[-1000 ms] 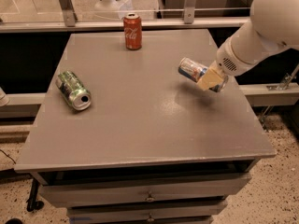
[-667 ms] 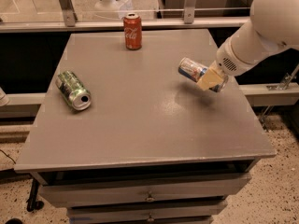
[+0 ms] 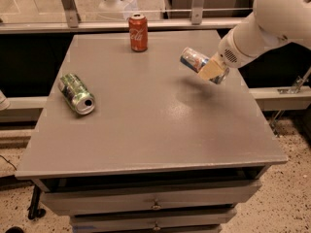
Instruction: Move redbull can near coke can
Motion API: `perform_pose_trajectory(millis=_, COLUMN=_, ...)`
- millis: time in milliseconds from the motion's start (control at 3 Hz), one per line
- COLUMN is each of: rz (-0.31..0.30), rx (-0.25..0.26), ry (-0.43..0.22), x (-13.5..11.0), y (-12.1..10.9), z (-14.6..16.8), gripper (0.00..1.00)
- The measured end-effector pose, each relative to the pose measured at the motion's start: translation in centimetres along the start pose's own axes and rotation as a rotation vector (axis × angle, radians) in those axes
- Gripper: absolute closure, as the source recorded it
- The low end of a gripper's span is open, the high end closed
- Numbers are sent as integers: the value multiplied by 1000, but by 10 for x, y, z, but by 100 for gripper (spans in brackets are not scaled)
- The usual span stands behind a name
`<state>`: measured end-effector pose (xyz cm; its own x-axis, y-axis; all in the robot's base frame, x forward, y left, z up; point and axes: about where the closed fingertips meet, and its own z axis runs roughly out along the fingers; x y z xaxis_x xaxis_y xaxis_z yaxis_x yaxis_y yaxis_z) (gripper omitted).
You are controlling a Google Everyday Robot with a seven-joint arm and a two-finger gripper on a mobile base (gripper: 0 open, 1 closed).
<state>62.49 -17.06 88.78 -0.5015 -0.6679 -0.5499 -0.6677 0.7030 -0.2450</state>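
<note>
Camera view looks down on a grey table (image 3: 146, 130) with two drawers (image 3: 155, 203) stacked under its front edge. Three cans show, one of each kind. Nearest, on the left side of the top, a green-and-silver can (image 3: 76, 94) lies on its side with its open end facing the front right.

Further back on the right, the redbull can (image 3: 192, 58) is held clear of the surface, with a faint shadow on the table below it. It is slim, blue and silver, with a pale end. Its long axis is tilted: the free end points up and to the left, toward the far left of the table, while the other end sits lower and to the right. The gripper (image 3: 212, 71), on a white arm (image 3: 262, 28) coming in from the right, is closed around that lower end.

Farthest back, the coke can (image 3: 138, 32) stands upright near the far edge, well apart from the redbull can.
</note>
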Motion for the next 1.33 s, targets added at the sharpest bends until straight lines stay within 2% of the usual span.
perform_pose_trajectory(millis=667, rz=43, rx=-27, ry=-70, x=-71, y=-44, z=48, gripper=100)
perform_pose_trajectory(millis=1333, rz=50, rx=-76, ry=-54, x=-125, y=-63, z=95, gripper=100)
